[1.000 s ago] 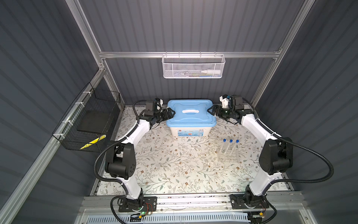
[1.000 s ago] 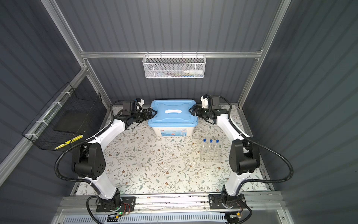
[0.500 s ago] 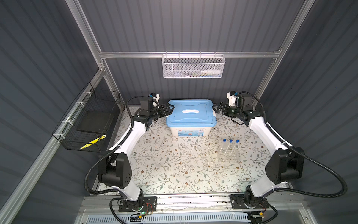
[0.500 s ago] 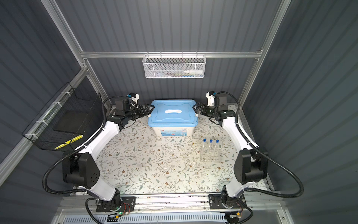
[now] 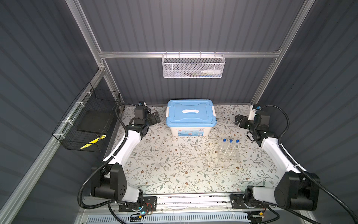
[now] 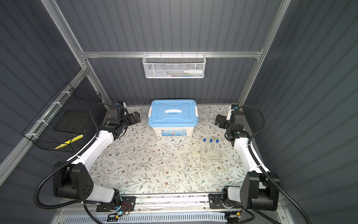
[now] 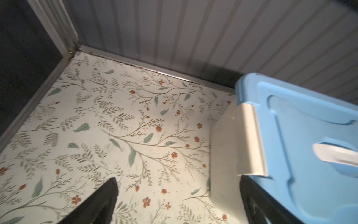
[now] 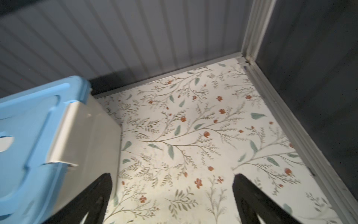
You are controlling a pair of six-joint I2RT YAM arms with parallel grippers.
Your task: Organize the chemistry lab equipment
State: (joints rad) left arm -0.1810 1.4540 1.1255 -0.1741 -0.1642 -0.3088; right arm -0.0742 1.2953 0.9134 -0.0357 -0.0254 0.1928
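1. State: left gripper [image 5: 155, 117] and right gripper [image 5: 238, 120] are both spread wide with nothing held. One sits off each end of the blue-lidded tub [image 5: 190, 127], clear of it in both top views.
2. Task items: three blue-capped test tubes [image 5: 230, 145] stand upright in the clear tube rack [image 5: 228, 157] on the table [image 5: 164, 174]. That's in front of the tub on the right arm's side, well apart from both grippers. There are faint clear shapes on the cloth left of the rack, too faint to name.
3. Risk: right forearm [image 5: 275, 153] runs near the rack. An inward swing would likely clip the tall tubes and tip the light rack.
4. Risk: the rack is clear on a busy floral print — its edges are easy to misjudge. A finger landing on the rim would shove it rather than grip a tube.
5. Risk: tubes stand close together, so wide jaws coming down on one could catch its neighbour.
6. Risk: in the left wrist view one finger [image 7: 253, 201] lines up with the tub wall. A move toward the tub could snag the latch [image 7: 249, 139].
7. Views: only the top views show tubes, rack and arm clearance — neither wrist view has them. The wrist views show close up the white end latches folded down at the lid [image 8: 29, 126] edge, and bare table between the fingers.
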